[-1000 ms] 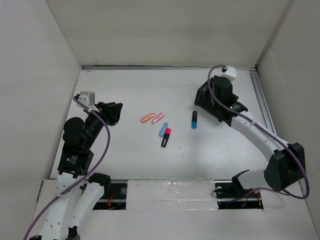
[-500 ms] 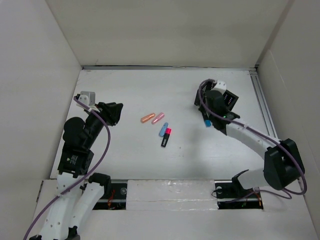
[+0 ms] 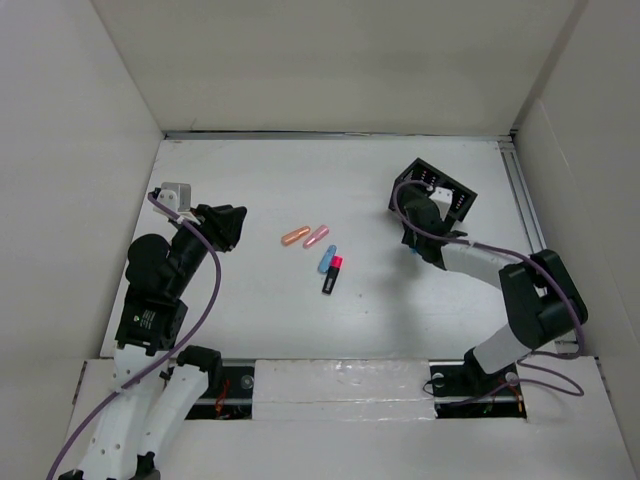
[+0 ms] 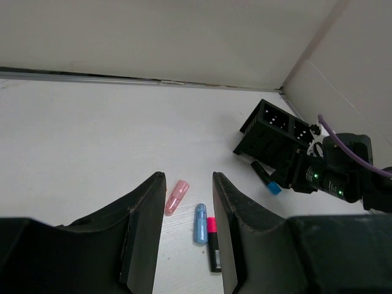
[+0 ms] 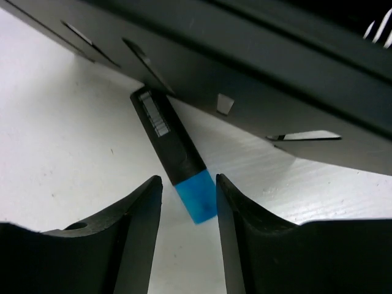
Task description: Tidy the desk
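Observation:
The white desk [image 3: 260,180] holds an orange capsule [image 3: 293,237], a pink capsule [image 3: 317,237], a light-blue tube [image 3: 326,259] and a black marker with a pink cap [image 3: 332,275] near its middle. A black marker with a blue cap [image 5: 174,153] lies against a tipped black organizer [image 3: 440,188]. My right gripper [image 5: 188,191] is open, low over the desk, with its fingers on either side of the blue cap. My left gripper [image 4: 188,180] is open and empty, raised left of the capsules [image 4: 176,196].
White wall panels stand round the desk on the left, back and right. Metal rails [image 3: 520,190] run along the desk's edges. The organizer [image 5: 275,86] fills the top of the right wrist view, close to the fingers.
The right arm has swung its gripper down and toward the front of the desk, to the blue-capped marker. The marker now lies further right, against the organizer, which is uncovered. The left arm has not moved.

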